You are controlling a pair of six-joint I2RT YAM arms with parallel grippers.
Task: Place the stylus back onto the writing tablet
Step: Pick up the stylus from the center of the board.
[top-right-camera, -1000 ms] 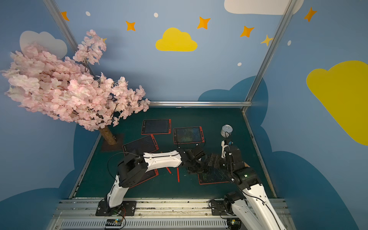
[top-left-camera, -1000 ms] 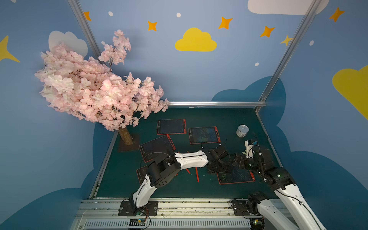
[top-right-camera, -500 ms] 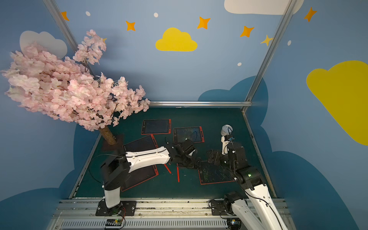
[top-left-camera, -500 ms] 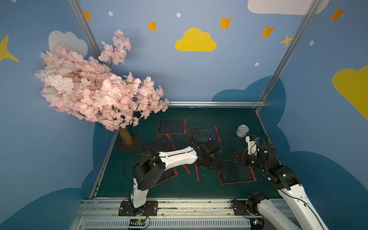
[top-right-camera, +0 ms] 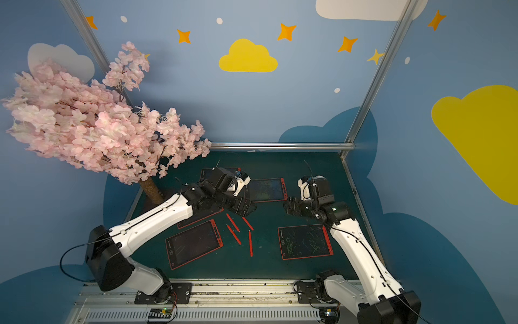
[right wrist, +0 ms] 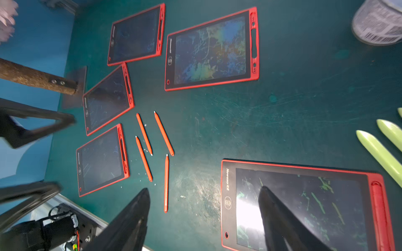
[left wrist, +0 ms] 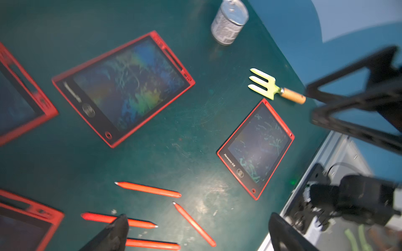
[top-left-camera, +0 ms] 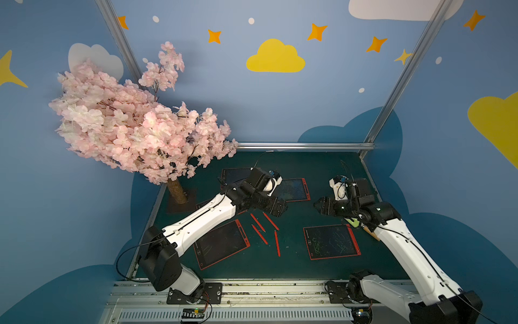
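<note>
1. Lying loose on the dark green mat (top-left-camera: 291,269), four slim red plastic styluses (top-left-camera: 277,243) sit to the left of the red-framed writing tablet with green scribbles on its dark screen (top-left-camera: 332,241). None touches it, and the nearest runs roughly parallel to its left edge.
2. A strip of bare mat lies between that stylus and the tablet's left edge. Another bare strip separates the tablet's near edge from the metal front rail (top-left-camera: 252,283).
3. The slot along the tablet's right edge looks filled by a red stylus (right wrist: 377,206).
4. The right gripper (top-left-camera: 319,206) hangs above the mat beyond the tablet's far left corner, its fingers spread with nothing between them.
5. The left gripper (top-left-camera: 279,210) hovers further left of the tablet, near the styluses' far ends, its fingers wide apart and empty.
6. A pale green garden fork with a wooden handle (left wrist: 264,85) lies just off the tablet's far right corner, apart from it.
</note>
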